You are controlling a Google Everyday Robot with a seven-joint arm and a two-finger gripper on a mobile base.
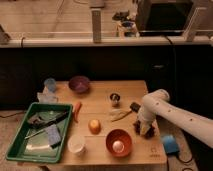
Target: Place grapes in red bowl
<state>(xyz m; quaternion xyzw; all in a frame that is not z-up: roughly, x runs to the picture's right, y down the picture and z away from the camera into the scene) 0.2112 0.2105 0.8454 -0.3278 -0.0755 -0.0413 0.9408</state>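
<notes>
The wooden table [100, 100] carries a green tray [52, 105] on its left side. The red bowl [110, 140] sits near the front edge. Just right of it, what looks like the grapes [139, 129] lies on the table under the gripper [145, 127]. I cannot tell whether it grips them.

The tabletop [100, 107] carries two bowls, one red bowl [110, 137] and one purple bowl [79, 84], plus one white cup [76, 144], one blue cup [50, 84], one green tray [20, 125], one carrot [77, 111], one orange [94, 125] and one bunch of grapes [137, 129]. One gripper [144, 128] is down at the grapes near the right edge.
</notes>
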